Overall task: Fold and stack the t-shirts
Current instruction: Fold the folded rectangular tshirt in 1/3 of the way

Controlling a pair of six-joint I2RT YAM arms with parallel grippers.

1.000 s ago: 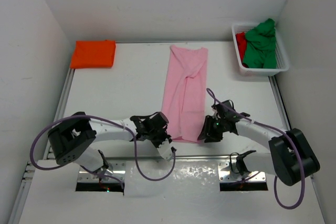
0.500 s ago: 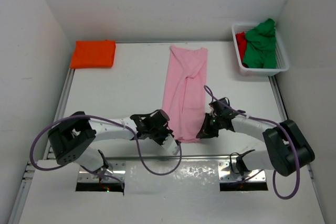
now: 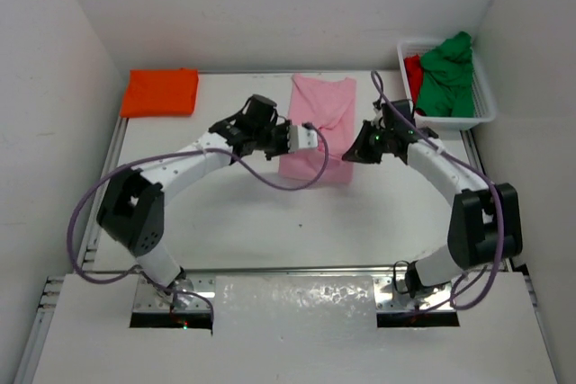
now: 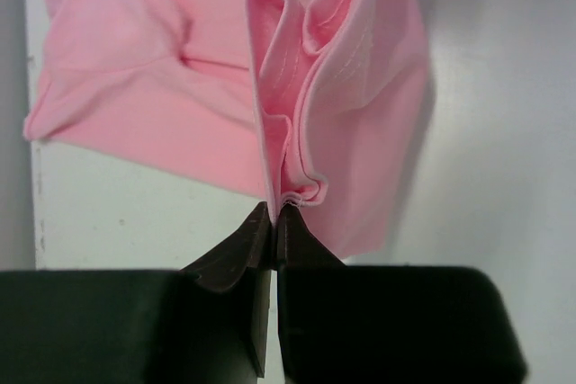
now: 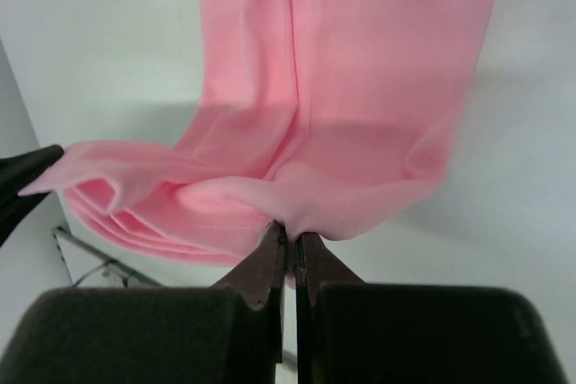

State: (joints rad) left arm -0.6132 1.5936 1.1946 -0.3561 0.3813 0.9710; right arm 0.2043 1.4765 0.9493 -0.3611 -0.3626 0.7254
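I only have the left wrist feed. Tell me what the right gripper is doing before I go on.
Observer: The right gripper is shut on the pink shirt too, pinching a folded edge.
Operator: Give me both grippers' positions over the table.
Observer: In the top view they hold the shirt over the far half of the table, with the left gripper at its left side and the right gripper at its right side.
Operator: Report where the finished stack is.
Observer: One folded orange shirt lies at the far left corner.
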